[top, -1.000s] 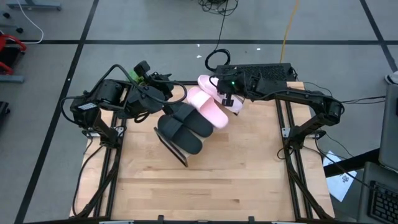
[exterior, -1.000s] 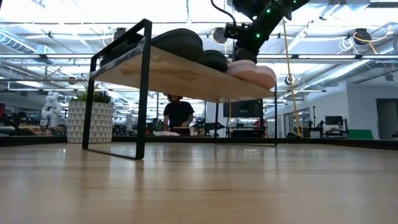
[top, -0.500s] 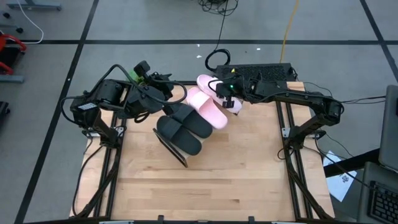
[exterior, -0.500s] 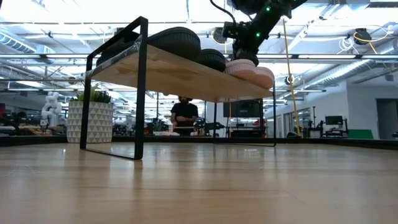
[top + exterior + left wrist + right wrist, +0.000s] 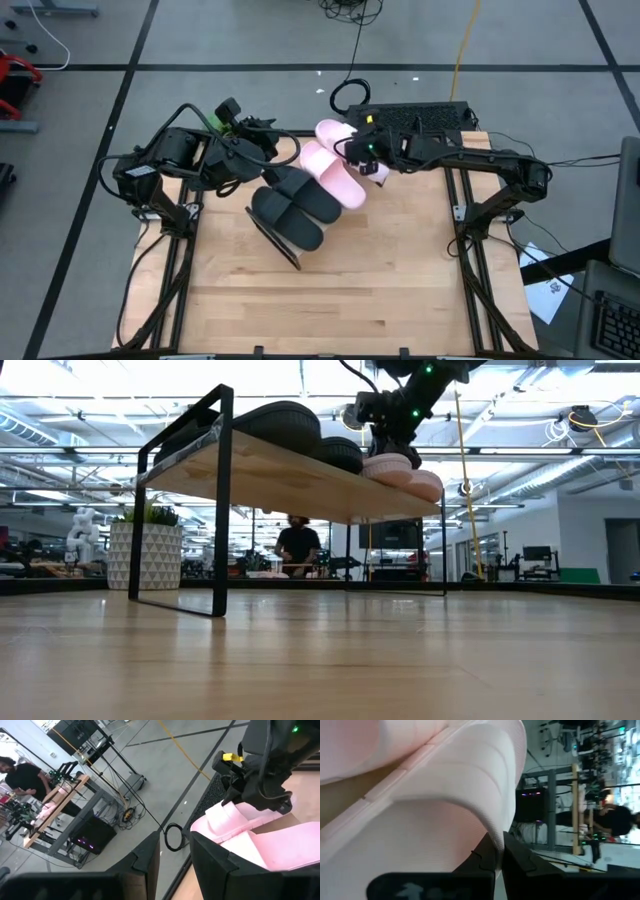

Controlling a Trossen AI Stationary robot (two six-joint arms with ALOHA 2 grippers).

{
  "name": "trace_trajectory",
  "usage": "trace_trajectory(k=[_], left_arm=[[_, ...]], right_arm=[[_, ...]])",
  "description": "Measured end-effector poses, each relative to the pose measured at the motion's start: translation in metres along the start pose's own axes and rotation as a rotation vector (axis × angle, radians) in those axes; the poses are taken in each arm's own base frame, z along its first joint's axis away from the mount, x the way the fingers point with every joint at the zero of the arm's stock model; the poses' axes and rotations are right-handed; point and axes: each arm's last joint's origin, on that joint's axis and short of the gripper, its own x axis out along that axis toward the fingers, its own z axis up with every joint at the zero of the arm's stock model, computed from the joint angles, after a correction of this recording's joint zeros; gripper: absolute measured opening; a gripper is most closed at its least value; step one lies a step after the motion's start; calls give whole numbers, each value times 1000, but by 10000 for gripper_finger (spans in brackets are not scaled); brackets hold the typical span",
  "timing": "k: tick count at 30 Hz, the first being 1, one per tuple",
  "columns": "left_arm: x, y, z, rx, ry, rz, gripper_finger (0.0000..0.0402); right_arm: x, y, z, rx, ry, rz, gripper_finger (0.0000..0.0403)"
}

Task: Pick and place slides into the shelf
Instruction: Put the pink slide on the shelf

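Observation:
The shelf stands slantwise on the table's far half, its near end panel toward me. Two black slides and two pale pink slides lie side by side on its board. My right gripper is shut at the farthest pink slide, low over the shelf's far end. My left gripper hovers over the shelf's far left side, fingers apart with only floor showing between them. My right gripper has its shut fingertips against the edge of the farthest pink slide's wide strap. It comes slanting down from the table's right side. The slide lies flat on the shelf board. Whether the tips pinch the strap edge or only press on it, I cannot tell.
A black box with cables sits at the table's far edge behind the right arm. The near half of the tabletop is bare wood. Beyond the table, a person stands in the room and a patterned planter sits at the left.
My right gripper has gone a little toward the table's left over the far pink slide and has rolled about its own axis, staying shut. In the low view the shelf's near leg has slid slightly toward the left.

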Motion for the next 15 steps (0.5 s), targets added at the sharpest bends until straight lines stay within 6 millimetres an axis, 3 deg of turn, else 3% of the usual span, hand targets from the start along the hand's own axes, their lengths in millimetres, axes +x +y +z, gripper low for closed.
trace_trajectory(k=[15], left_arm=[[0, 0, 0, -15, 0, 0, 113]], right_arm=[[-2, 3, 1, -58, 27, -9, 0]])
